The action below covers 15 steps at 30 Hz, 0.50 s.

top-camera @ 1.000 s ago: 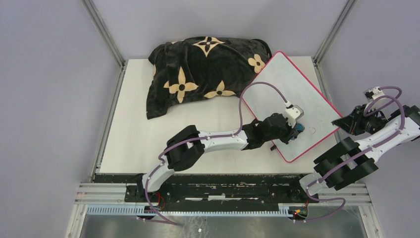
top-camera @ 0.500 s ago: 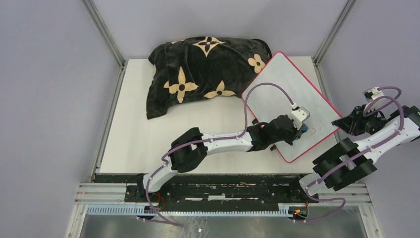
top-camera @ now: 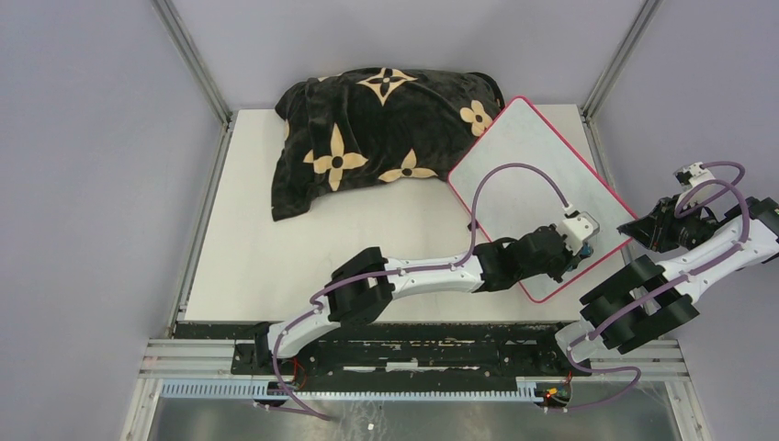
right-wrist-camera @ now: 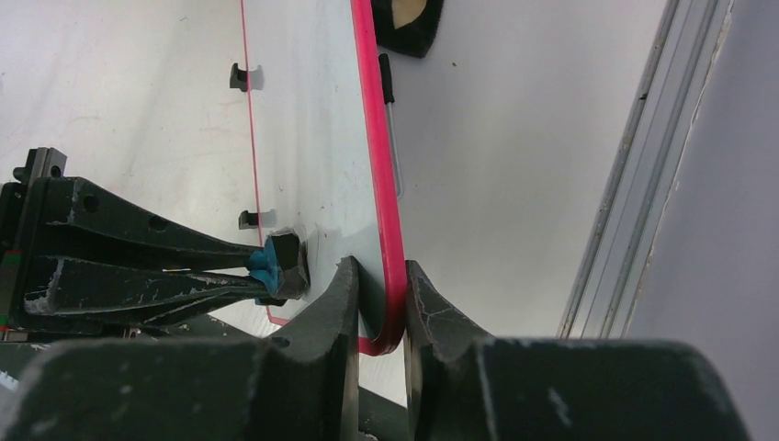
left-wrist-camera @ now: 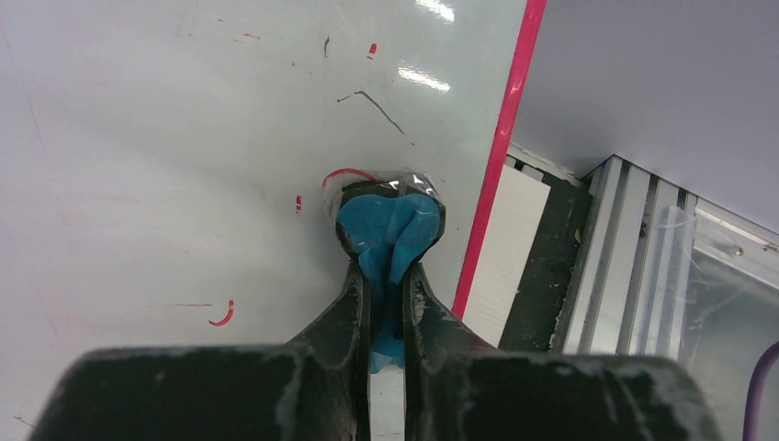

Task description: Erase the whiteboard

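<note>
The whiteboard (top-camera: 528, 165), white with a red-pink rim, lies tilted at the table's right, its far corner resting on the pillow. My left gripper (top-camera: 581, 246) is shut on a small blue eraser piece (left-wrist-camera: 390, 230) and presses it on the board near the right rim. Small red marks (left-wrist-camera: 220, 314) and thin dark strokes show on the board in the left wrist view. My right gripper (top-camera: 638, 230) is shut on the board's right rim (right-wrist-camera: 390, 266), close to the near corner; the left gripper's fingers (right-wrist-camera: 165, 266) and the blue eraser (right-wrist-camera: 264, 264) show there too.
A black pillow with tan flowers (top-camera: 381, 129) lies at the back of the table, touching the board's far corner. The metal frame rail (top-camera: 413, 354) runs along the near edge. Grey walls enclose the table on three sides.
My left gripper has slid the blue eraser rightward and nearer across the board toward its right rim. The right gripper stays clamped on the rim.
</note>
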### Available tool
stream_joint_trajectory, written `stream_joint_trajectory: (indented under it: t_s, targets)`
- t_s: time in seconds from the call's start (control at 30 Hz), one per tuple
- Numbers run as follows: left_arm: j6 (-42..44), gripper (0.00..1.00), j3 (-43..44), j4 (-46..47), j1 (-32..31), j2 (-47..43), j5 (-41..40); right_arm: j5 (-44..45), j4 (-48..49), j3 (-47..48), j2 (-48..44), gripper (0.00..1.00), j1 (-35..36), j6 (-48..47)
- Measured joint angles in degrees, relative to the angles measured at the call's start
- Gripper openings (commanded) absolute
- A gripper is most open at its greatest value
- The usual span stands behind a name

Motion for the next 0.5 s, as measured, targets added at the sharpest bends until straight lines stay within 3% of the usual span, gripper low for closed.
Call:
stream_joint_trajectory:
  t_s: [0.5]
  targets:
    - [0.7, 0.03, 0.5, -1.3, 3.2, 0.1, 4.9, -0.7, 0.7, -0.5, -0.1, 0.01, 0.3, 0.0]
